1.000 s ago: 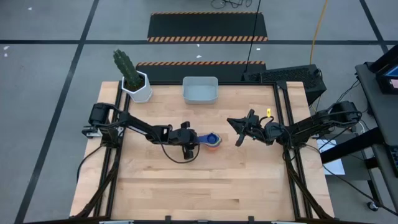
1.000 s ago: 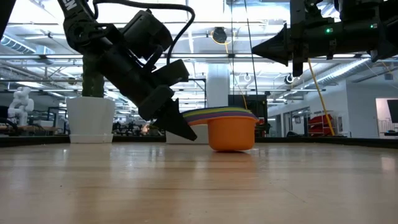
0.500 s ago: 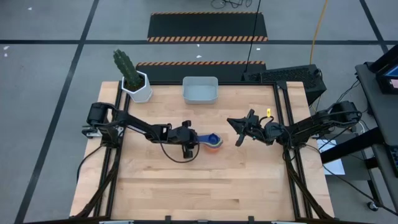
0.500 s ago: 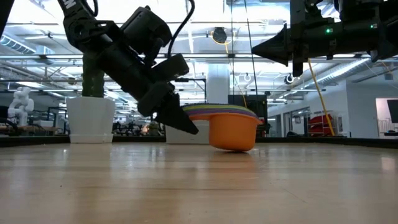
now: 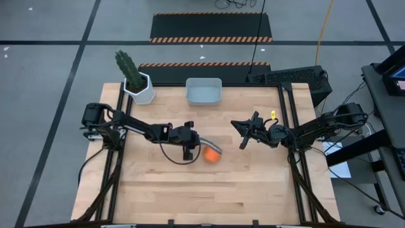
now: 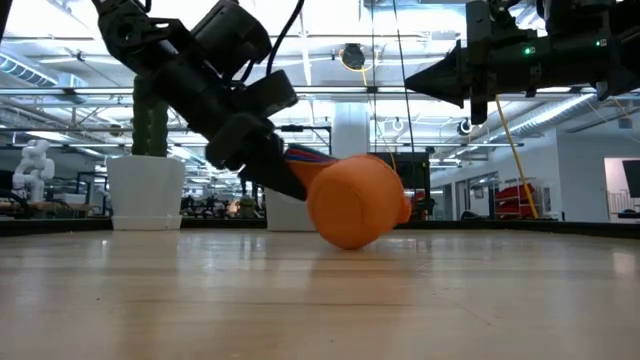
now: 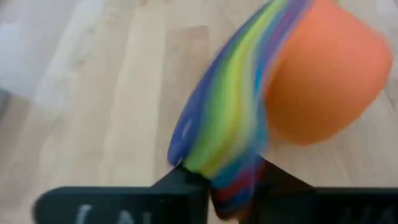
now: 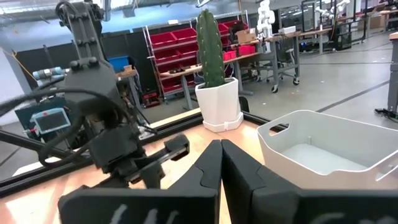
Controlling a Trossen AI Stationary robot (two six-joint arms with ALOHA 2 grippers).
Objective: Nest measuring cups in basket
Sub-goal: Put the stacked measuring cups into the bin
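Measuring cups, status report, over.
Left claw shut on measuring cups by the handles, stack tipped. Right claw shut, raised, idle. Basket empty, path clear.

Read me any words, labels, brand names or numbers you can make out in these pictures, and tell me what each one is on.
None can be read.
Pale marks on the left claw: blurred, unreadable.
Pale marks on the right claw: blurred, unreadable.
Small screen on a cart in the room behind: too small to read.
Nested measuring cups, basket, cactus pot: no lettering shows.
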